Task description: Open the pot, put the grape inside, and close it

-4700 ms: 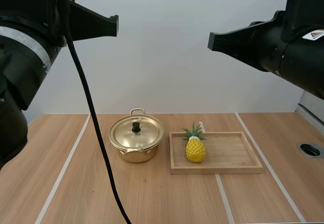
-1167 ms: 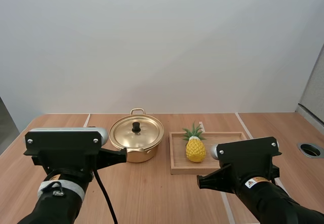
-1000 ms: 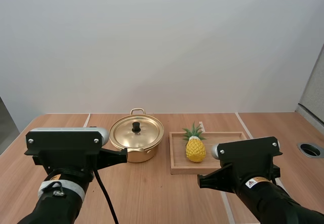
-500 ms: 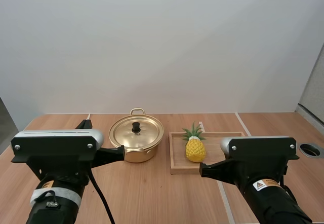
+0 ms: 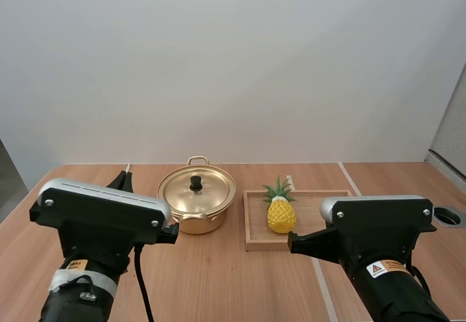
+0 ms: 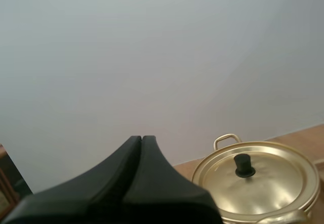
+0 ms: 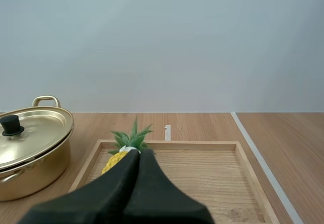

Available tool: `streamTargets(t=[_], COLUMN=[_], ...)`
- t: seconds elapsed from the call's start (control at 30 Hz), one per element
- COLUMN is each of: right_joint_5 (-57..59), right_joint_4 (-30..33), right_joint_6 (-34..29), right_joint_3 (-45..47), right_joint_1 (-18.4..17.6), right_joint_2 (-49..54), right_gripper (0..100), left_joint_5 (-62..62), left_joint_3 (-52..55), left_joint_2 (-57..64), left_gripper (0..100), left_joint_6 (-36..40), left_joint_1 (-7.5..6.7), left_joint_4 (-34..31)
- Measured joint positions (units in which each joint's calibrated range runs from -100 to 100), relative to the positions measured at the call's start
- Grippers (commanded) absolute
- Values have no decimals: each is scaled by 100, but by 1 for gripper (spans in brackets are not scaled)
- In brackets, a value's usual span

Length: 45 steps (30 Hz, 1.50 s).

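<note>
A gold pot (image 5: 196, 207) sits on the wooden desk (image 5: 240, 285). Its lid (image 5: 196, 189), with a small black knob (image 5: 196, 183), is on top, so the pot is closed. Just beside the pot lies a wooden tray (image 5: 335, 224). A yellow toy pineapple (image 5: 281, 215) with green leaves lies in the tray, at the end near the pot. The left jaws are pressed together with nothing between them. Their two black fingers (image 6: 129, 183) make one dark wedge near the pot's left side. The right jaws are pressed together too, and their fingers (image 7: 129, 193) point at the pineapple from the tray's near side. Neither touches the pot or the fruit.
</note>
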State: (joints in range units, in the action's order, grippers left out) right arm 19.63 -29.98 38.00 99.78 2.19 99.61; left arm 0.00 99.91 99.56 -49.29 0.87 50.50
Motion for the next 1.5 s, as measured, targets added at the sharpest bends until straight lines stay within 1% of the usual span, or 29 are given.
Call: streamTargets(t=[0.07,0.13,0.3,0.37,0.4,0.47,0.53,0.7,0.83,0.9,1.0,1.13,1.23,1.3,1.4,1.5], right_joint_5=[0,0,65,128,174,334,557,1122,1249,1308,1323,1344,1344,1344,1366,1388], right_joint_4=[0,0,10,232,413,759,1010,1204,1216,1216,1122,719,550,511,490,478], right_joint_6=[0,0,0,-8,-8,-8,-8,-8,-8,-8,-8,-8,-8,-8,-8,-8], right_joint_3=[0,0,0,0,0,0,0,0,2,2,2,14,14,14,14,14], right_joint_1=[0,0,0,0,0,0,0,0,0,0,0,0,0,0,0,0], right_joint_2=[0,0,0,0,0,0,0,0,0,0,0,0,0,0,0,0], right_gripper=[0,0,0,0,0,0,0,0,0,0,0,0,0,0,0,0], left_joint_5=[0,0,0,0,0,0,0,0,0,0,0,0,-414,-1219,-2550,-2995], left_joint_3=[0,0,0,0,0,0,0,0,0,0,0,0,0,0,9,9], left_joint_2=[0,0,0,0,0,0,0,0,0,0,0,0,0,10,10,10], left_gripper=[2,2,2,2,2,2,2,2,2,2,2,2,2,2,2,2], left_joint_6=[0,0,0,0,0,0,0,0,0,0,0,0,166,572,1386,2081], left_joint_1=[0,0,0,0,0,0,0,0,0,0,0,0,0,0,0,0], left_joint_4=[-435,-676,-834,-1032,-1233,-1910,-2338,-2801,-3744,-3984,-4091,-4125,-4135,-4135,-4135,-4135])
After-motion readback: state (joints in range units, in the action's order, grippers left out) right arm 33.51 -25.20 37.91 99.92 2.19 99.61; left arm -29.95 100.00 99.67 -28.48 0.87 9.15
